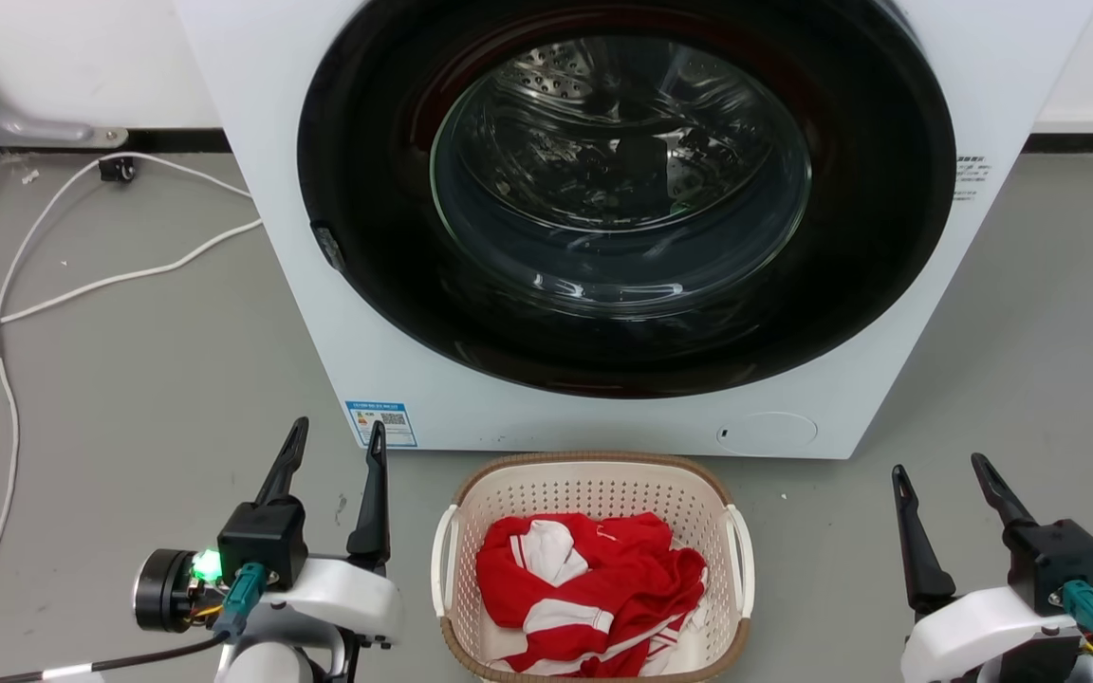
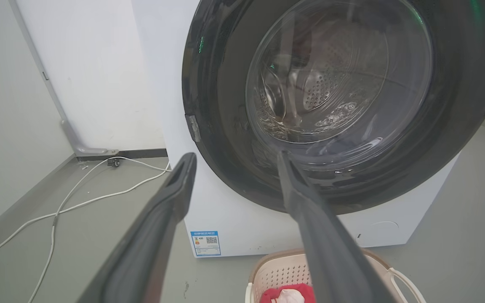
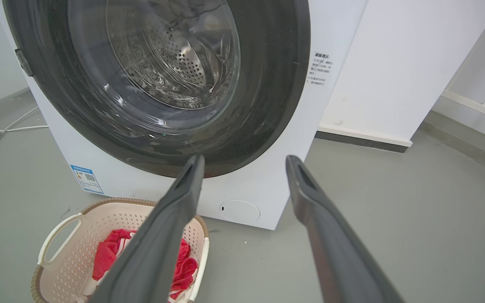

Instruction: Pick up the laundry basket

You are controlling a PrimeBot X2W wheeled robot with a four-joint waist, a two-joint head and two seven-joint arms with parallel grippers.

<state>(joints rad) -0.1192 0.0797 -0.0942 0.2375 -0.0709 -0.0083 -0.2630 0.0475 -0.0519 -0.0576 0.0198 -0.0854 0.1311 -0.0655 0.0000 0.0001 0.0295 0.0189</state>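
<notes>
**Left gripper [image 1: 338,429] and right gripper [image 1: 938,467] are hovering with fingers spread and empty, flanking the laundry basket [image 1: 594,459].**
The basket is standing on the floor [image 1: 129,398] just before the washing machine [image 1: 509,417], holding a red-and-white garment [image 1: 603,579]. A clean lift is probably calling for each gripper to be lowering onto its own side's white handle [image 1: 440,560], both closing together and rising level so nothing is tipping.

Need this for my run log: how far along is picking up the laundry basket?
Nothing looks done: the laundry basket sits on the floor before the washing machine, red and white clothes inside. In hand: the left gripper and right gripper flank it, jaws open, touching nothing. Left: reach both white handles, grip, lift.
</notes>
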